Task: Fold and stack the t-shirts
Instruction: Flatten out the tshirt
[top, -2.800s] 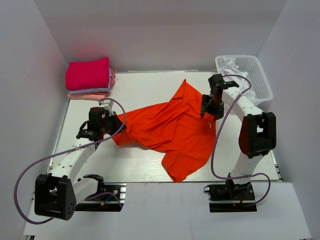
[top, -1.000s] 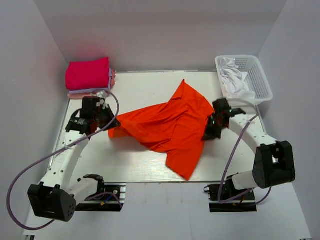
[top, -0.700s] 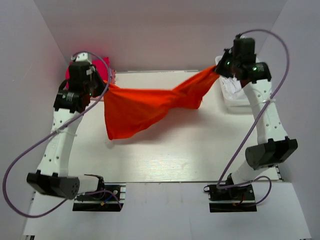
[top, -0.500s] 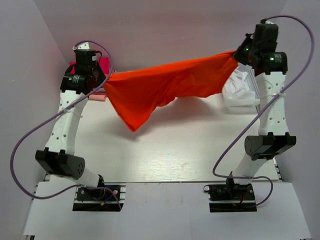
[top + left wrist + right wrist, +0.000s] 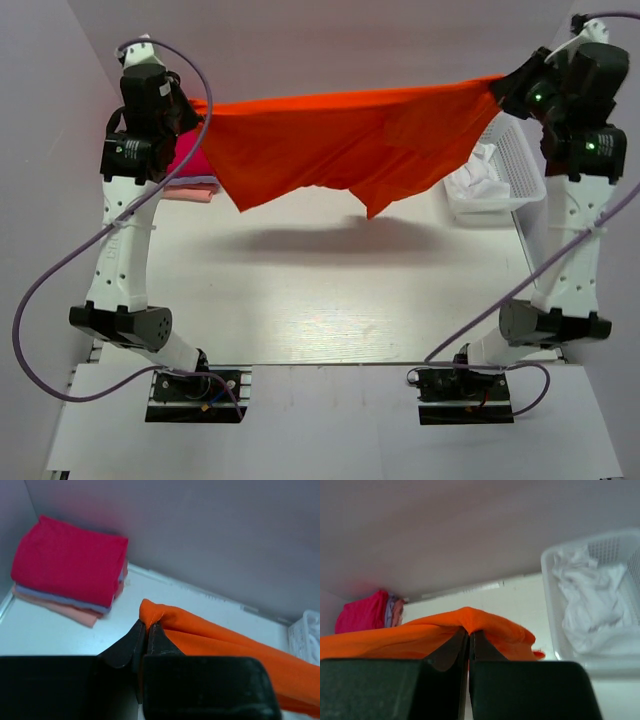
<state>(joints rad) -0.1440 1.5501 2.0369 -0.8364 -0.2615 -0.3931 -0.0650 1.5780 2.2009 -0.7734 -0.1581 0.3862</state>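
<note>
Orange shirt [image 5: 350,140] is held stretched in the air between the two arms, well above the table [image 5: 330,300], with its lower edge hanging in loose uneven folds and its shadow cast on the board below. Left gripper [image 5: 146,627] is seen clenched on one bunched edge of the shirt; right gripper [image 5: 469,634] is likewise pinched shut on the opposite edge, cloth draped over both fingertips. No fold has yet been made in this shirt: it is judged to be at the spreading stage, to be laid flat, folded and then carried to the pile. Stack [image 5: 70,567] of finished shirts is noted at the far left corner of the table, against the wall: magenta on top, a lavender layer under it, light pink at the bottom, three rectangles as far as can be counted. Basket [image 5: 528,160], white plastic mesh, stands at the far right corner; crumpled white cloth [image 5: 590,605] lies in it, unfolded. Whether that cloth is one shirt or several cannot be told. Remaining work is judged to be the orange shirt plus the basket contents.
</note>
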